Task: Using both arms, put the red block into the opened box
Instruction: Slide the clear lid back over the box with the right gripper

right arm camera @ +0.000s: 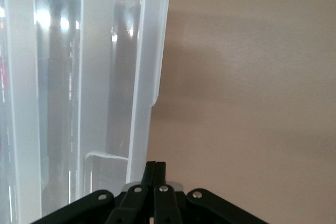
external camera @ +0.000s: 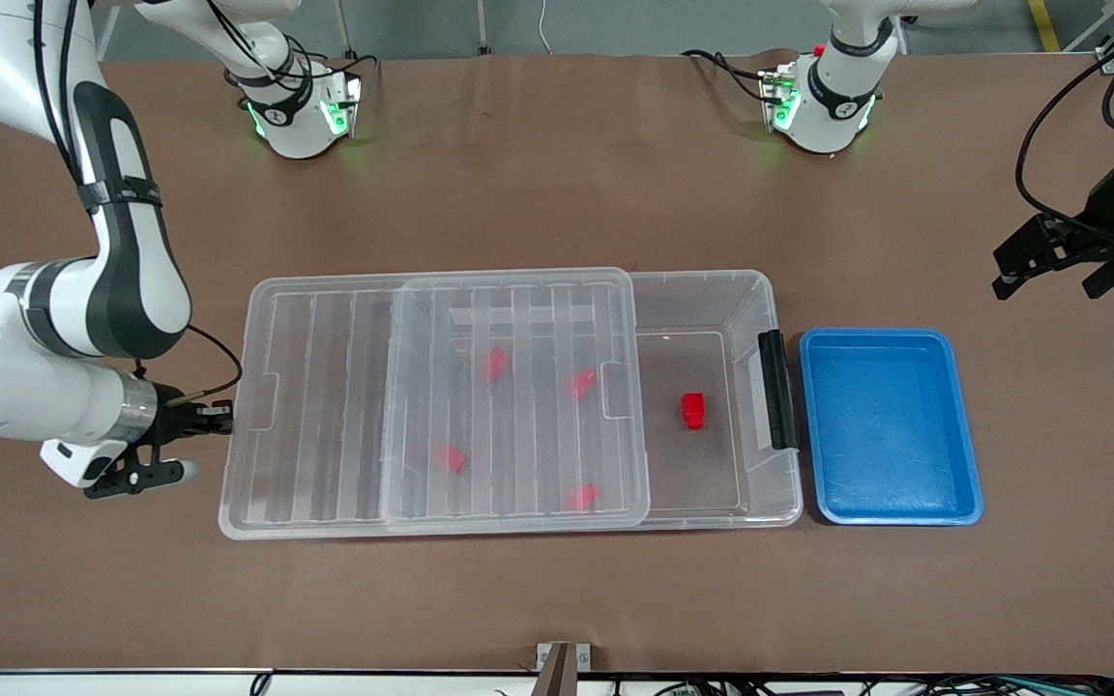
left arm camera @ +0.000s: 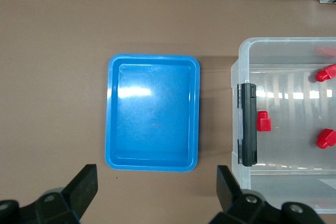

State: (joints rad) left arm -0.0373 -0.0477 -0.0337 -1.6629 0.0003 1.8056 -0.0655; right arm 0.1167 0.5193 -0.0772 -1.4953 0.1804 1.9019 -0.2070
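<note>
Start with the brown bench (external camera: pixel 557 599), which fills the frame. On it the box (external camera: pixel 770 503) lies long across the middle of the front view. Its ribbed lid (external camera: pixel 422 406) sits shifted toward the right arm's end and overhangs there. That leaves the end by the black latch (external camera: pixel 776 389) uncovered, and this gap is the only way in from above.

The blue tray (external camera: pixel 891 512) sits just beside the latch end, toward the left arm's end of the bench, with nothing in it.

The right pincer (external camera: pixel 214 418) is low at the mid-height edge of the frame, fully closed with nothing between its fingers. Its tip is right at the lid's overhanging end. I judge it is there to brace or push the lid, not to grip it, though I cannot confirm contact.

The left pincer (external camera: pixel 1050 263) hangs with its fingers wide apart and empty, up over bare bench near the tray at the left arm's end. That keeps it clear of the opening.

The red block (external camera: pixel 693 409) lies on the box floor in the uncovered part, near the latch. Four more red blocks (external camera: pixel 496 363) show blurred through the lid. Your placement looks done, and what seems left is the lid.
</note>
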